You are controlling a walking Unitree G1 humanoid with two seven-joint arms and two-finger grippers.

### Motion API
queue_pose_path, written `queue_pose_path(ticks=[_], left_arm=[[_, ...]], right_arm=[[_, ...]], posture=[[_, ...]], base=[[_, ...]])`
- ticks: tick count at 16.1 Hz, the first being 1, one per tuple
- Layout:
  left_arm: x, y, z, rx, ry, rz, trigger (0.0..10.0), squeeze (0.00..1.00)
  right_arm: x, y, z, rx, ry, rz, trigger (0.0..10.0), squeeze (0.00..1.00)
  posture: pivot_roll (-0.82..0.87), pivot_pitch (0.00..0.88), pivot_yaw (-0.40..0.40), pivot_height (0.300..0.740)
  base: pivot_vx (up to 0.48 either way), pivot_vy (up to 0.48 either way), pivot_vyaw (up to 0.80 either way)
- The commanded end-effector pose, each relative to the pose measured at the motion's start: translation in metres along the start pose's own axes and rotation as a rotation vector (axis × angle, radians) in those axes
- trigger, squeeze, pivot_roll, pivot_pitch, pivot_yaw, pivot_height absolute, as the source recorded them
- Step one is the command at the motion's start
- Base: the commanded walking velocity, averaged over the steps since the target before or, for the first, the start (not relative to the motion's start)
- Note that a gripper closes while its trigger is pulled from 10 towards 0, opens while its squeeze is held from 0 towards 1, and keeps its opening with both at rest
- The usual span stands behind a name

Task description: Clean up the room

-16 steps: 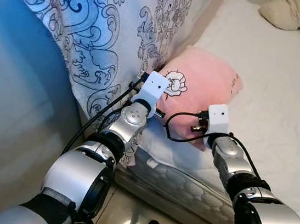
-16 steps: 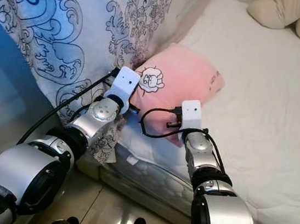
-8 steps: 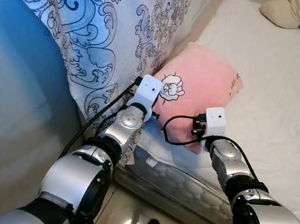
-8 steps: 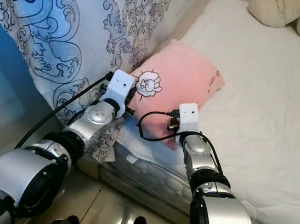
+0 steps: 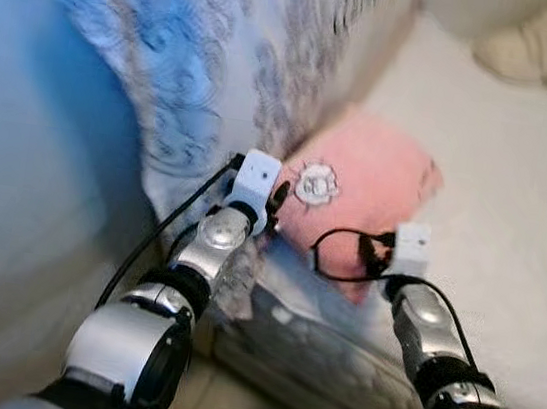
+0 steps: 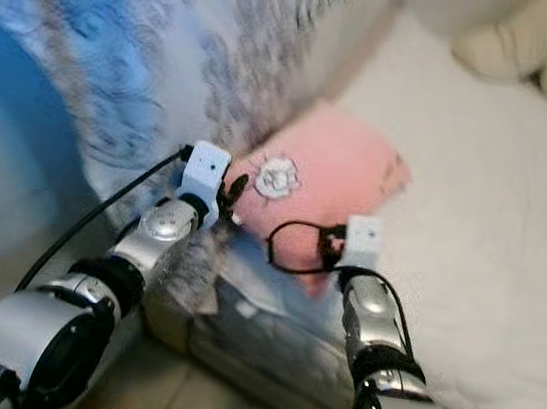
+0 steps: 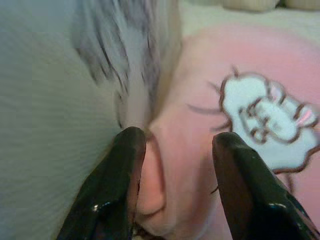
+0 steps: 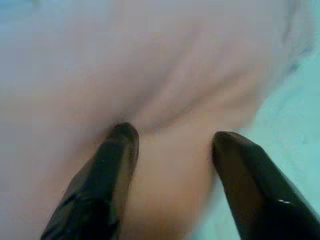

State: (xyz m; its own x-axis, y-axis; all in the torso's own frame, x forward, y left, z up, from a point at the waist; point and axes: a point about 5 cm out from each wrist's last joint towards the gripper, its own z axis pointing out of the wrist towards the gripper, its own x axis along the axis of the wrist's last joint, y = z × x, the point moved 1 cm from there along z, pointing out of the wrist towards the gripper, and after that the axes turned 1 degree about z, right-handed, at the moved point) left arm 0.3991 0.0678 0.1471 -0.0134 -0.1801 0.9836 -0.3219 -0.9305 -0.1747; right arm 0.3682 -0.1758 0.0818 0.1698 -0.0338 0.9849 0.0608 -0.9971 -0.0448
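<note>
Seen from the left eye, blurred, a pink pillow [image 5: 361,191] lies at the near edge of the bed [image 5: 513,226], its left side against a blue-and-white patterned quilt [image 5: 171,60] that rises on the left. A white cartoon patch [image 5: 316,184] sits on the pillow's near left part. The left hand [image 5: 276,201] reaches up to the pillow's left edge, where pillow and quilt meet. The right hand [image 5: 379,259] is at the pillow's near right corner, a black cable [image 5: 333,248] looping beside its wrist. A cream plush toy [image 5: 546,49] lies far back on the bed, well apart from the pillow.

From the right eye the same layout shows: pillow [image 6: 331,187] between the two arms, the mattress edge [image 6: 266,335] below it.

Along the left wrist, the two black fingers [image 7: 120,185] stand apart with a fold of the pink pillow [image 7: 200,150] bulging between them; the left finger touches the seam where quilt [image 7: 50,125] meets pillow. The patch [image 7: 265,117] is just beyond the other finger.

Along the right wrist, blurred, both fingers [image 8: 107,180] are spread wide with pink pillow [image 8: 165,90] between and past their tips, pressing into the fabric; whether they have it pinched I cannot tell.
</note>
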Motion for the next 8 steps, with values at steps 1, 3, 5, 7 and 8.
queue_pose_path(ticks=[1, 3, 5, 7, 8], left_arm=[[-0.003, 0.001, -0.002, -0.024, 0.006, -0.012, 10.0, 1.0], [-0.013, -0.002, -0.007, -0.027, -0.003, -0.007, 10.0, 1.0], [-0.021, -0.006, -0.014, -0.015, 0.023, -0.05, 10.0, 1.0], [-0.027, -0.011, -0.03, 0.001, 0.111, -0.047, 10.0, 1.0], [-0.032, -0.019, -0.052, 0.017, 0.18, -0.051, 10.0, 1.0]], right_arm=[[0.003, 0.005, -0.003, -0.031, 0.053, 0.051, 10.0, 1.0], [0.003, 0.012, -0.008, -0.054, 0.089, 0.056, 10.0, 1.0], [0.005, 0.026, -0.018, -0.099, 0.157, 0.078, 10.0, 1.0], [0.002, 0.031, -0.044, -0.108, 0.244, 0.05, 10.0, 1.0], [-0.01, 0.028, -0.071, -0.127, 0.265, 0.022, 10.0, 1.0]], posture=[[0.11, 0.0, -0.052, 0.74], [0.1, 0.0, -0.04, 0.74], [0.09, 0.0, -0.024, 0.74], [0.09, 0.0, -0.013, 0.74], [0.08, 0.0, -0.009, 0.74]], base=[[0.0, 0.0, 0.0], [0.0, 0.0, 0.0], [0.0, 0.0, 0.0], [0.0, 0.0, 0.0], [0.0, 0.0, 0.0]])
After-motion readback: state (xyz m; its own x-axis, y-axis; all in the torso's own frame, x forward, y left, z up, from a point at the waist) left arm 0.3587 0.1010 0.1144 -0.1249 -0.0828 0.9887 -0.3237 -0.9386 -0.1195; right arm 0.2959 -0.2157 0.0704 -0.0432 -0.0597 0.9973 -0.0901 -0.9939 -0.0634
